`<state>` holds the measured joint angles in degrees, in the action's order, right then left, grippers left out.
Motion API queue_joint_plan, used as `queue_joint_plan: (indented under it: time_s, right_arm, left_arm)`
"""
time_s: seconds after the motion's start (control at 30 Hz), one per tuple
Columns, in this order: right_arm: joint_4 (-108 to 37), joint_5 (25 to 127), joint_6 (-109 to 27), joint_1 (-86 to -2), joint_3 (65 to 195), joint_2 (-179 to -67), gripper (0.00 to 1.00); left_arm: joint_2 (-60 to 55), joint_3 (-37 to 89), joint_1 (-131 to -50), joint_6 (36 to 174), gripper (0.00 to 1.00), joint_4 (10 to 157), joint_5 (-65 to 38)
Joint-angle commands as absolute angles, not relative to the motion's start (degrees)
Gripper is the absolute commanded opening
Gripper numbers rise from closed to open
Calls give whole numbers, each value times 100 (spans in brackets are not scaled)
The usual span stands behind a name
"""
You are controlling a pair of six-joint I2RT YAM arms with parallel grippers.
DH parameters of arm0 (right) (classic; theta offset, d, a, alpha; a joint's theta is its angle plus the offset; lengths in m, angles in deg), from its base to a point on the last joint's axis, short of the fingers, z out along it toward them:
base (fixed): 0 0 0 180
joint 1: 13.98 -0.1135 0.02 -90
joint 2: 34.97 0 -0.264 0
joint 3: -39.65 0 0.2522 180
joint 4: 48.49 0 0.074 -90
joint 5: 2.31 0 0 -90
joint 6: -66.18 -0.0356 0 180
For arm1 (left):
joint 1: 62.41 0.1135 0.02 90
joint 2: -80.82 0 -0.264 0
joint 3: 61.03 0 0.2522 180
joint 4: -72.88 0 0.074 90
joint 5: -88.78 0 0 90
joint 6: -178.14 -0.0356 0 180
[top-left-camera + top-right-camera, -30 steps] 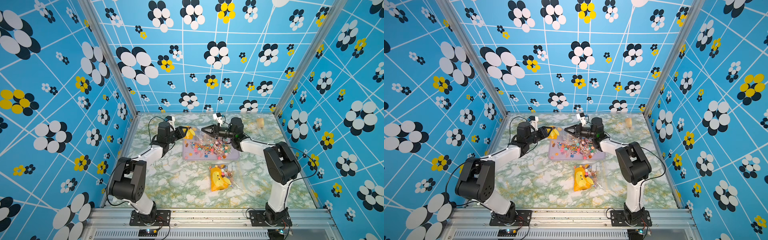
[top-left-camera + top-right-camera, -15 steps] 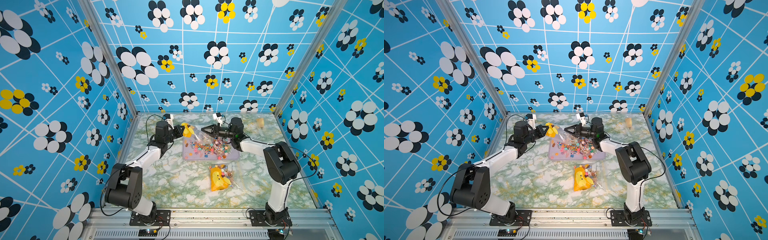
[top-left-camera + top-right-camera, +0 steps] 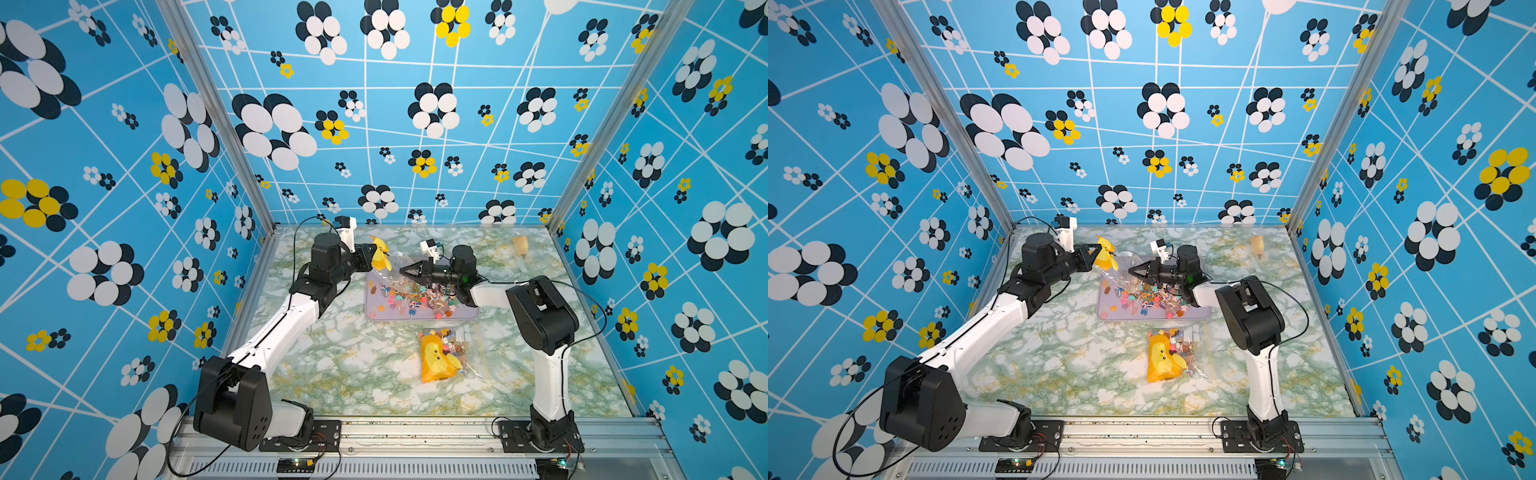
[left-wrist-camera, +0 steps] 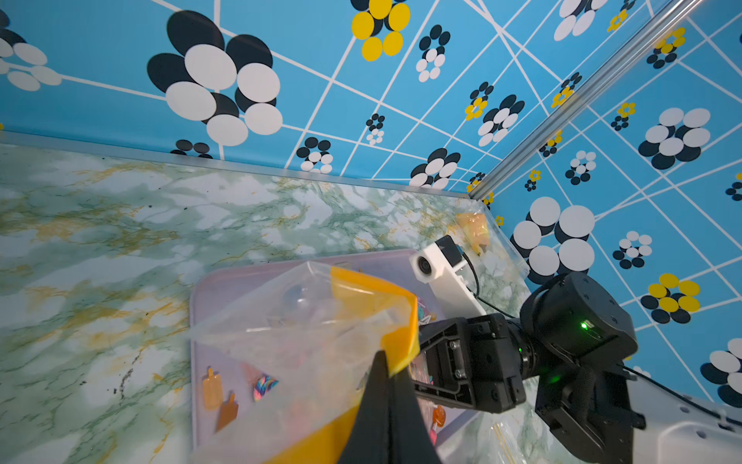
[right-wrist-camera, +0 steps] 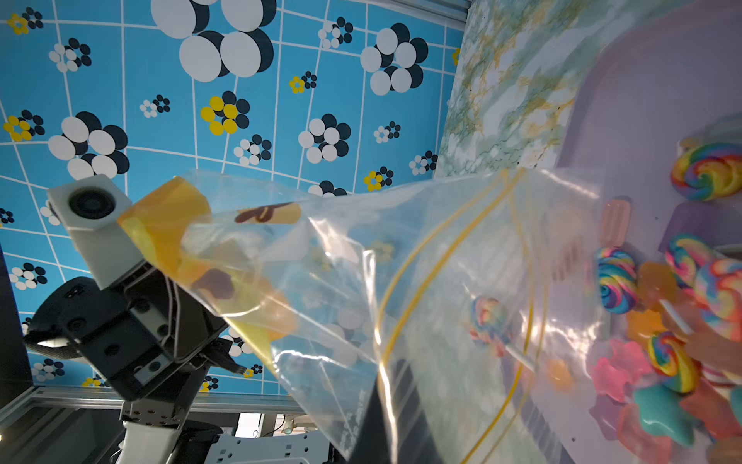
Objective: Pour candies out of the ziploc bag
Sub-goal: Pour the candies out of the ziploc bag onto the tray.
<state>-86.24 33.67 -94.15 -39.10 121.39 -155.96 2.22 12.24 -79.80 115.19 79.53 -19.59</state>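
A clear ziploc bag with a yellow printed bottom hangs over the lilac tray. My left gripper is shut on its yellow bottom corner and holds that corner high. My right gripper is shut on the plastic near the bag's yellow zip line. The mouth slopes down toward the tray. Many multicoloured candies lie in the tray. One lollipop shows through the plastic by the mouth. The bag looks almost empty.
A second bag with yellow print and sweets lies flat on the marble table in front of the tray. A small pale yellow bag sits at the back right corner. Patterned walls close in three sides.
My left gripper has shut on the bag's yellow corner and lifted it slightly up and back. The right arm has moved down.
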Motion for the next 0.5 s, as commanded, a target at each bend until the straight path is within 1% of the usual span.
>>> queue_joint_plan:
  time_s: [0.0, 0.27, 0.47]
  right_arm:
    - [-9026, 3317, -9669, -3939, 12223, -15855, 0]
    - [-9388, 3308, -9938, -3942, 12242, -15924, 0]
    - [-9862, 3328, -10305, -3939, 12318, -16220, 0]
  left_arm:
    - [366, 1501, -8103, 11240, 0, 8065, -1762]
    - [422, 2046, -8573, 10693, 0, 8669, -1456]
    - [480, 2366, -8824, 10364, 0, 9089, -1284]
